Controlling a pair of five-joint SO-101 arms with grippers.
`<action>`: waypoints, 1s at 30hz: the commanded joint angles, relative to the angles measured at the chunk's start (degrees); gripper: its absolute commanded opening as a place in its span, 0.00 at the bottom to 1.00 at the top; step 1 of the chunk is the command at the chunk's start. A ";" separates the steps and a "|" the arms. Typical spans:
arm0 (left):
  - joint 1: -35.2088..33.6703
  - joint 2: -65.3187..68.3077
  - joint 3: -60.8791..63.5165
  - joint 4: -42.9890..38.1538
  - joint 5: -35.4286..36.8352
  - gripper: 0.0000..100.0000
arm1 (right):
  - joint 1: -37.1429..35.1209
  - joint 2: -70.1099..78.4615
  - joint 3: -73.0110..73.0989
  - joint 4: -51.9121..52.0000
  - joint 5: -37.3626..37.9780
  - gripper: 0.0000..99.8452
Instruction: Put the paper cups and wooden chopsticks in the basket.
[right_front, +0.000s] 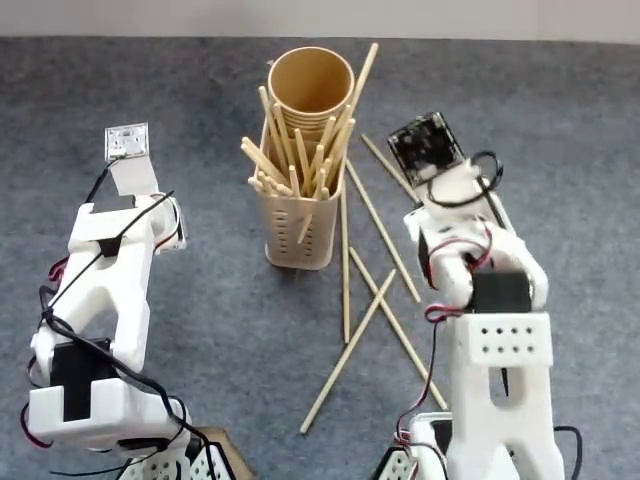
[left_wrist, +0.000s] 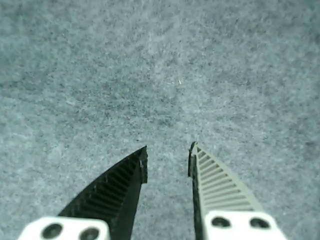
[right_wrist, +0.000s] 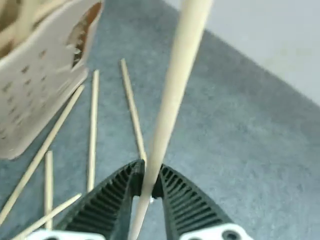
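We see the basket (right_front: 298, 230) in the middle of the table (right_front: 560, 110), between the two arms. The paper cups (right_front: 310, 85) sit stacked in its far end, and many chopsticks (right_front: 280, 160) stand in it before them. Just right of the basket lie loose chopsticks (right_front: 345, 260), some crossing each other. The right gripper (right_wrist: 148, 182) is above them with a chopstick (right_wrist: 172, 100) between its fingers. The left gripper (left_wrist: 167, 160) is over bare table, well apart on the basket's left.
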 joint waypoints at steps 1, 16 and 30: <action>0.92 -0.57 -1.98 -0.53 0.35 0.17 | -0.92 7.52 -4.35 2.24 0.00 0.00; 0.92 -0.57 -1.98 -0.53 0.35 0.17 | 3.12 40.48 -4.97 -29.41 -2.29 0.13; 0.92 -0.40 -2.07 -0.53 0.35 0.17 | 3.47 54.11 -4.97 -39.69 4.04 0.27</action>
